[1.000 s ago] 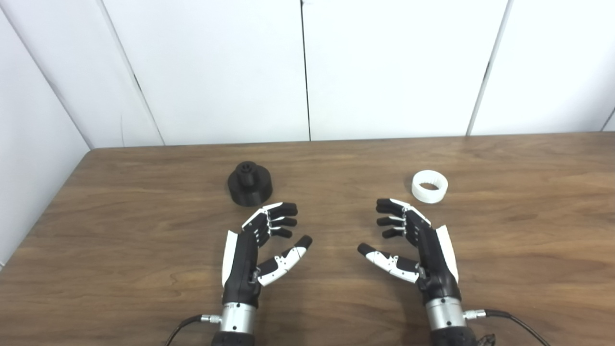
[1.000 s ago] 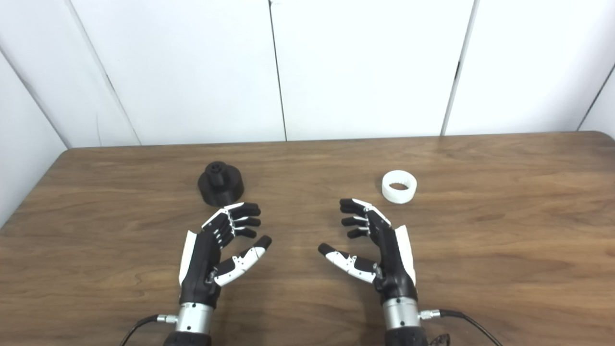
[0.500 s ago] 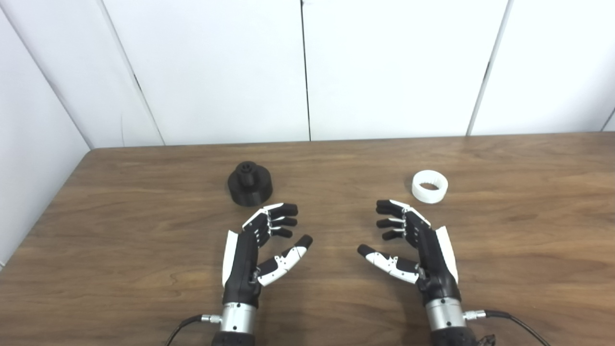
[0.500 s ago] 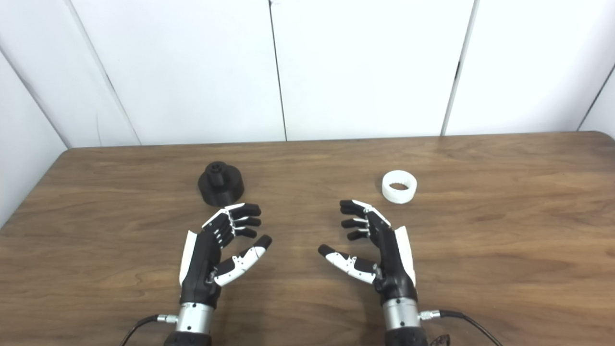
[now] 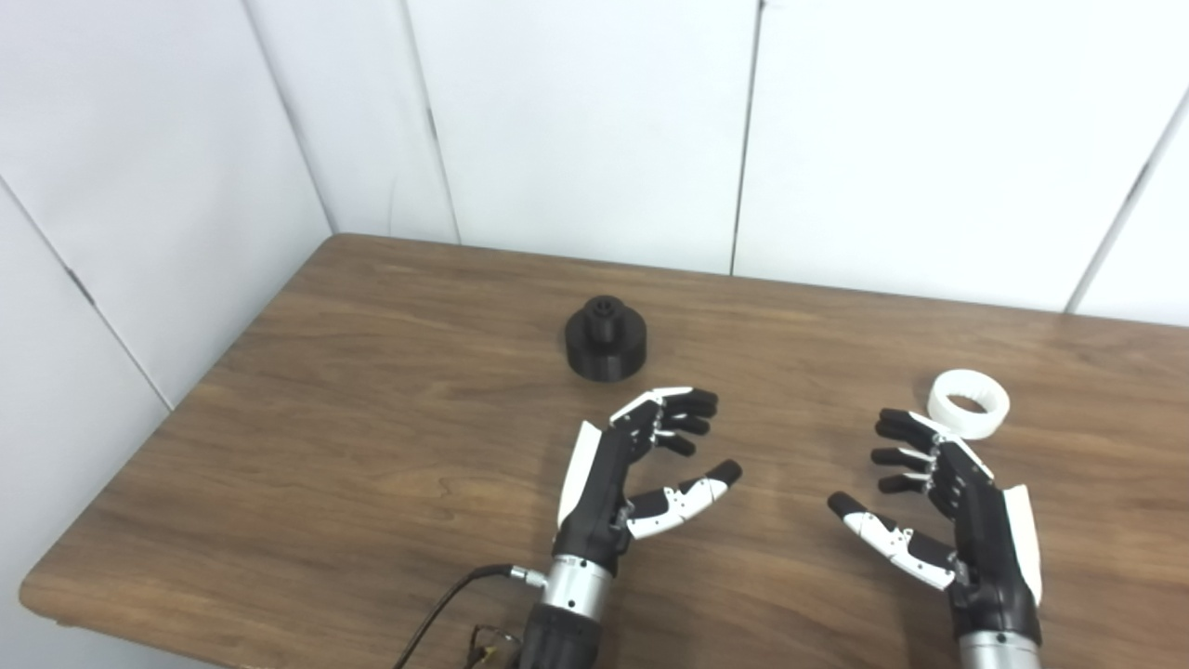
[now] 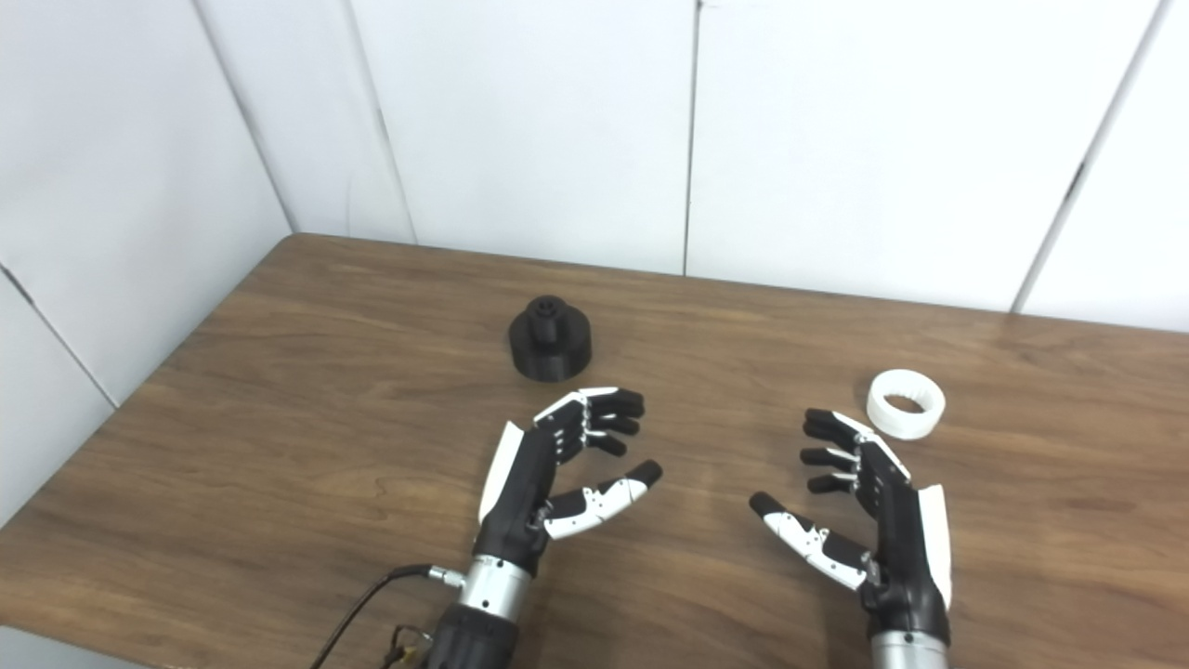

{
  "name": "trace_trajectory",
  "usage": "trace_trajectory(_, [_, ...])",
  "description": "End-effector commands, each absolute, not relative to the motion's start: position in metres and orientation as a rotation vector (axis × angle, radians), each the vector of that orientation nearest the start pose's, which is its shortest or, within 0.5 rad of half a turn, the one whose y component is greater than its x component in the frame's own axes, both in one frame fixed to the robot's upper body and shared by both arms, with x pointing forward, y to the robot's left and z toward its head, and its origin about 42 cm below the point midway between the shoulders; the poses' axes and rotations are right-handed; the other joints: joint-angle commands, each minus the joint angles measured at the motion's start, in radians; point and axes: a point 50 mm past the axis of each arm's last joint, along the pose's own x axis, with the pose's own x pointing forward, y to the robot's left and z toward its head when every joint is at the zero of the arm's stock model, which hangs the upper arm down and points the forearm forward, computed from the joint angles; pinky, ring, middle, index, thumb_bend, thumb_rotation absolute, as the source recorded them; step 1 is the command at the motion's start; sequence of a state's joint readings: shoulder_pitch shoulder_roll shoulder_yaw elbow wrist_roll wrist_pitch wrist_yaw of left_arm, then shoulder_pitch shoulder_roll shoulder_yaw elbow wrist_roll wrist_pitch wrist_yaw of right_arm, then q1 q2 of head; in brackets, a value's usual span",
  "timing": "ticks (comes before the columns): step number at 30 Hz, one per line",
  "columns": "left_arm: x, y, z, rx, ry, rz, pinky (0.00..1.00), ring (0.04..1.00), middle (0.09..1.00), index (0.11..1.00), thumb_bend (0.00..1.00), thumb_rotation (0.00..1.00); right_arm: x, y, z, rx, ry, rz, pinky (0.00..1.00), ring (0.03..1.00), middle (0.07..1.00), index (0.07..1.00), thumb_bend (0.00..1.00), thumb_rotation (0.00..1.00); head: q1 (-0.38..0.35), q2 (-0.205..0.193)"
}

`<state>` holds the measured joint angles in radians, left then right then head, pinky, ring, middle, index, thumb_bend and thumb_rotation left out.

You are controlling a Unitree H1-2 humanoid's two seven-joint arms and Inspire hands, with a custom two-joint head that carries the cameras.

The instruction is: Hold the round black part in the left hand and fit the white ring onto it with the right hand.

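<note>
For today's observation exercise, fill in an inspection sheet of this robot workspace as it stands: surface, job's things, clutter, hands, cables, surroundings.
Surface: brown wooden table, wood grain visible.
Job's things: round black part stands on the table beyond the left hand; white ring lies flat just beyond the right hand's fingertips. Neither is held.
Clutter: nothing seen.
Hands: left hand and right hand both open, palms facing each other, holding nothing.
Cables: black cable at the left wrist.
Surroundings: white panelled walls behind and to the left.
</note>
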<state>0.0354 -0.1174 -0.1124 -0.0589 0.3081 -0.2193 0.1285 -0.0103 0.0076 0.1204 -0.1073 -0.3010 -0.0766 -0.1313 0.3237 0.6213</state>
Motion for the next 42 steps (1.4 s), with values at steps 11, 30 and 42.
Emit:
trace_trajectory(11, [0.275,0.145,0.13,0.143,-0.327,0.048,0.58,0.655,0.689,0.658,0.61,0.16,0.285,-0.183,0.132,-0.256,-0.253,-0.011,0.55,0.663,0.726,0.731,0.72,0.08,-0.001,0.002])
trace_trajectory(30, [0.285,0.188,0.165,0.33,-0.327,0.134,0.62,0.745,0.801,0.76,0.63,0.28,0.287,-0.184,0.133,-0.25,-0.254,-0.004,0.55,0.665,0.73,0.731,0.71,0.07,-0.003,0.0])
trace_trajectory(42, [0.303,0.212,0.178,0.446,-0.311,0.179,0.73,0.865,0.887,0.84,0.67,0.33,0.288,-0.187,0.134,-0.275,-0.26,-0.011,0.55,0.668,0.726,0.727,0.71,0.08,-0.004,0.001])
